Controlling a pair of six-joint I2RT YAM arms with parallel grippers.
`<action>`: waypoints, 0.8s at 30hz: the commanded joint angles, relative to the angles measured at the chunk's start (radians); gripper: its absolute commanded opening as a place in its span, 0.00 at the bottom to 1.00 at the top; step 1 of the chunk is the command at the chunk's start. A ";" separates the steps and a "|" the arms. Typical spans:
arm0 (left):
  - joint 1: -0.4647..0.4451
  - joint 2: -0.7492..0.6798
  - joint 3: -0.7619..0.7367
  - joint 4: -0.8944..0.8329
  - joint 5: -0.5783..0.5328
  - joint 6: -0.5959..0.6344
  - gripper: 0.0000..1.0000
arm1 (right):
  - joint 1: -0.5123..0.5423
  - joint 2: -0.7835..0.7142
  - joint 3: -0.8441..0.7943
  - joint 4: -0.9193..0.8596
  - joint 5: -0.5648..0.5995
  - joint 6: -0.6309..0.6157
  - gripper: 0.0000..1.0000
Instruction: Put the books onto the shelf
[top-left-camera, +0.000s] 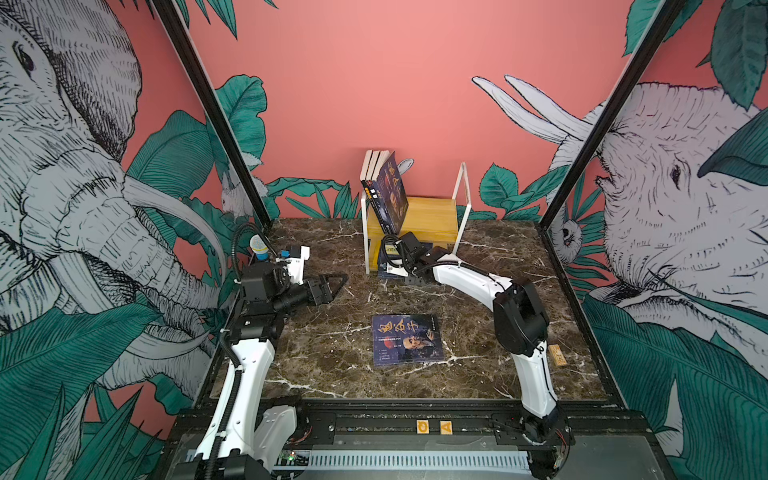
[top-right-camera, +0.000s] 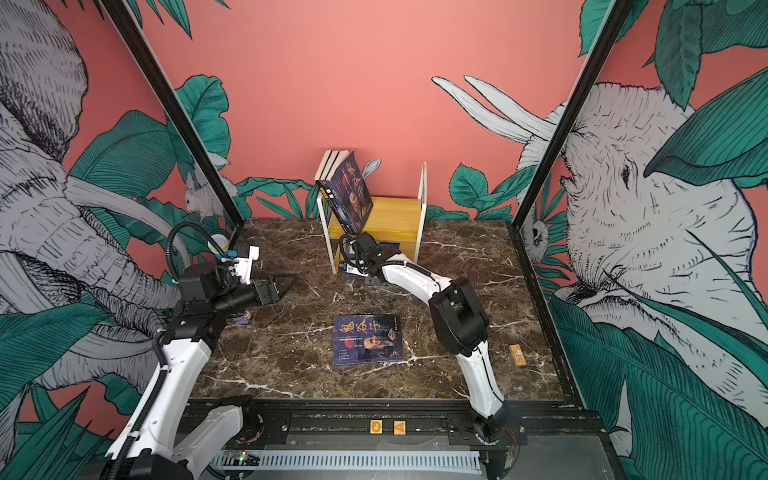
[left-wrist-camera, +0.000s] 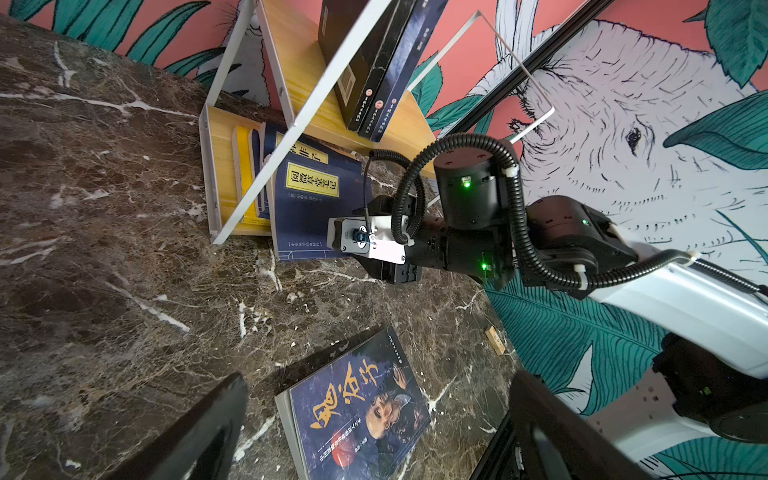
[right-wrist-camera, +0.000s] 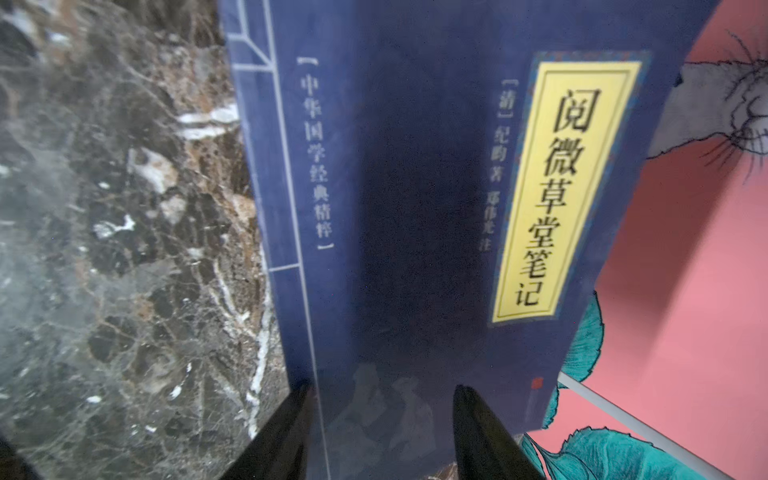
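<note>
Reaching with the right gripper (right-wrist-camera: 382, 386) to the navy book with a yellow label (right-wrist-camera: 415, 187), jaws partly spread and clamping nothing, tips lying at the cover's near edge; contact unclear. Finding that book jutting half out of the lower tier of the shelf (top-left-camera: 432, 216), at twelve o'clock on the table (top-left-camera: 316, 374), overlapping a second navy book (left-wrist-camera: 299, 151), beside a yellow book (left-wrist-camera: 243, 174). Counting three books (top-left-camera: 384, 187) already leaning upright at the upper tier's nine o'clock end. Leaving the portrait book (top-left-camera: 407, 338) lying flat, well apart, at six o'clock from the shelf. Idling the left gripper (top-left-camera: 337, 286) at nine o'clock, jaws spread wide, empty. Noting a small wooden block (top-left-camera: 557, 355) at four o'clock, off any likely path. Judging the task mostly done, with the crowded lower tier the likely snag.
</note>
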 joint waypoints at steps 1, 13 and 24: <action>0.006 -0.016 -0.014 0.028 0.011 0.017 0.99 | -0.004 -0.051 0.003 -0.090 -0.104 0.003 0.60; 0.010 -0.018 -0.011 0.024 0.020 0.010 0.99 | -0.004 -0.012 -0.016 0.027 0.009 -0.014 0.57; 0.012 -0.012 -0.012 0.024 0.012 0.015 0.99 | -0.005 0.035 0.046 0.085 0.040 -0.011 0.43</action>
